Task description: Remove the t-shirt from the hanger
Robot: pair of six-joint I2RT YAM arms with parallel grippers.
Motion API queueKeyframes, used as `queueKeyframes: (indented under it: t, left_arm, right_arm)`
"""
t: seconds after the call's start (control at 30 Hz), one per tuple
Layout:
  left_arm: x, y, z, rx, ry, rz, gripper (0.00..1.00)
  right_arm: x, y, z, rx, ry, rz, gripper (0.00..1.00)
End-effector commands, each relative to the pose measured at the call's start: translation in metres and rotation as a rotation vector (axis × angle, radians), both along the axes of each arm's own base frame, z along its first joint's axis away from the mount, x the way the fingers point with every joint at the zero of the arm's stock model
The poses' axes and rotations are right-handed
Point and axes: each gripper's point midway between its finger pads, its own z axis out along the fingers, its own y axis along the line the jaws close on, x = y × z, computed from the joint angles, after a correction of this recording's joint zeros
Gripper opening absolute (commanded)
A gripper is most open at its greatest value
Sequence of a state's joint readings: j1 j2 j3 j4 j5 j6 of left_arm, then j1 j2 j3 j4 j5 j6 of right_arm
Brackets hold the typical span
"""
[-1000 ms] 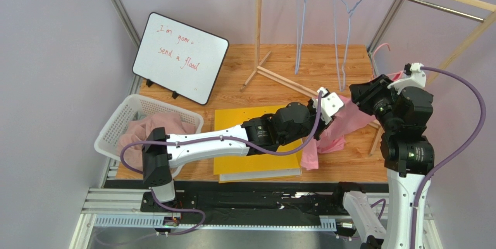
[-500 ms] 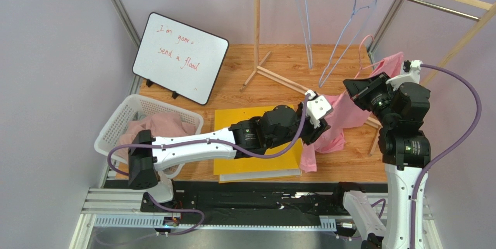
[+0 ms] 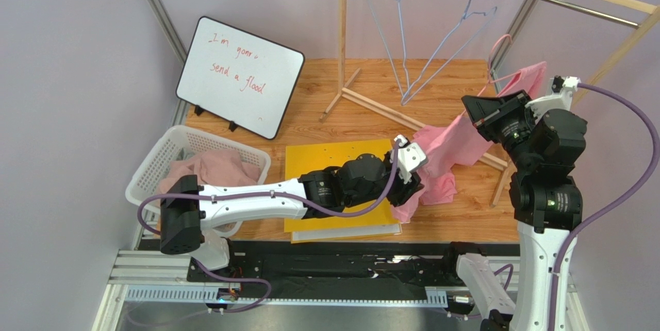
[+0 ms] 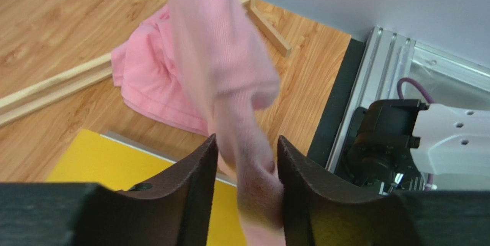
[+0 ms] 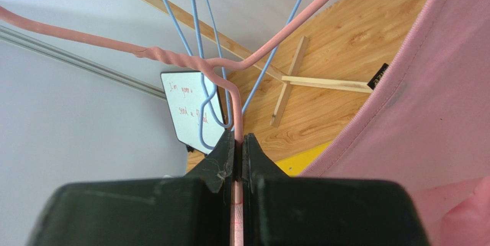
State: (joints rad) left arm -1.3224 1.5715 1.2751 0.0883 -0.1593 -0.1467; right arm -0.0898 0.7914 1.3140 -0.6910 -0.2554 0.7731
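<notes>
A pink t-shirt (image 3: 443,145) stretches from the pink wire hanger (image 3: 503,77) at the right down to the table. My right gripper (image 3: 489,111) is shut on the hanger's wire (image 5: 237,125) and holds it raised; the shirt (image 5: 414,119) hangs on it to the right. My left gripper (image 3: 412,180) is closing on a bunched part of the shirt (image 4: 241,137) above the front right of the table. The rest of the shirt (image 4: 152,82) lies in a heap on the wood.
Two blue wire hangers (image 3: 422,33) hang from the wooden rack (image 3: 342,37) at the back. A whiteboard (image 3: 238,76) stands at the back left. A white basket (image 3: 166,162) with pink cloth sits at the left. A yellow board (image 3: 321,157) lies at the middle.
My right gripper has lifted the hanger up. My left gripper has pulled the shirt down and to the left. The blue hangers have swung.
</notes>
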Motion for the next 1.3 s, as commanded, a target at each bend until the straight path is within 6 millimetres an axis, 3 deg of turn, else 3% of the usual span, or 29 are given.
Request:
queueKeyframes:
  t: [0.0, 0.1, 0.17, 0.2, 0.23, 0.5, 0.53, 0.67, 1.0, 1.27]
  left_arm:
    - [-0.002, 0.006, 0.009, -0.061, 0.033, 0.026, 0.44]
    - [-0.004, 0.013, 0.007, -0.079, 0.048, 0.028, 0.26]
    - [-0.008, 0.017, 0.014, -0.108, 0.056, 0.021, 0.08]
    - [-0.009, 0.02, 0.009, -0.101, 0.062, 0.017, 0.02]
    - [-0.011, 0.023, 0.016, -0.122, 0.062, 0.015, 0.0]
    - [-0.028, 0.046, 0.026, -0.186, 0.1, -0.032, 0.0]
    - [-0.03, 0.049, 0.034, -0.213, 0.098, -0.043, 0.0]
    - [-0.035, 0.054, 0.033, -0.228, 0.114, -0.06, 0.0]
    - [-0.041, 0.068, 0.01, -0.239, 0.176, -0.047, 0.0]
    - [-0.051, 0.065, -0.009, -0.23, 0.237, -0.083, 0.0]
  right_arm:
    - [-0.012, 0.002, 0.05, 0.015, -0.148, 0.0, 0.0]
    - [-0.01, 0.0, 0.051, 0.016, -0.149, -0.017, 0.0]
    - [-0.006, -0.003, 0.051, 0.01, -0.147, -0.029, 0.0]
    - [-0.006, -0.005, 0.051, 0.009, -0.149, -0.041, 0.0]
    - [-0.004, -0.006, 0.053, 0.007, -0.157, -0.045, 0.0]
    - [0.018, -0.02, 0.053, -0.004, -0.15, -0.119, 0.0]
    - [0.021, -0.022, 0.055, -0.004, -0.156, -0.125, 0.0]
    - [0.041, -0.028, 0.052, 0.004, -0.131, -0.15, 0.0]
    - [0.065, -0.049, 0.056, 0.052, -0.113, -0.173, 0.0]
    - [0.078, -0.06, 0.051, 0.139, -0.103, -0.14, 0.0]
